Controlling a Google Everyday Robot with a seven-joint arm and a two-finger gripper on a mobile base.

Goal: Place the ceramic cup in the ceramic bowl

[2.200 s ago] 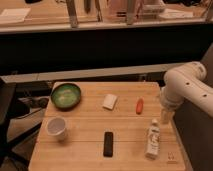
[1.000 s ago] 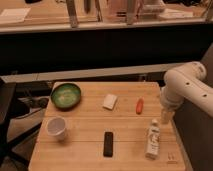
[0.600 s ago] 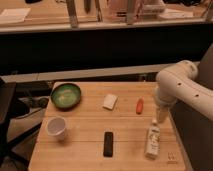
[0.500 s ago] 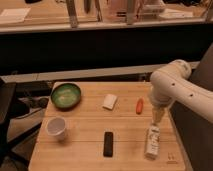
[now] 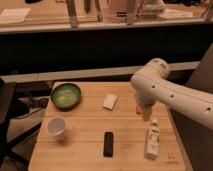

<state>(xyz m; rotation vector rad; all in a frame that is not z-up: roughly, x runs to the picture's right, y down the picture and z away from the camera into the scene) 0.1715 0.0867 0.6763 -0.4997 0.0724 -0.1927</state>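
Observation:
The ceramic cup (image 5: 56,128), small, white and wide-mouthed, stands upright near the table's left front. Behind it, at the back left, sits the ceramic bowl (image 5: 65,95), green inside with a dark rim; nothing lies in it. My white arm reaches in from the right, and the gripper (image 5: 146,114) hangs below it over the right half of the table, far from both cup and bowl. It is open and holds nothing.
A white packet (image 5: 109,101) lies mid-table. A black bar (image 5: 108,143) lies near the front edge, and a white bottle (image 5: 152,139) lies at the front right below the gripper. A small red thing (image 5: 138,108) peeks out beside the gripper. A counter runs behind the wooden table (image 5: 80,155).
The arm has swung left from the table's right edge to over its right half. The cup, the bowl and the other things have not moved.

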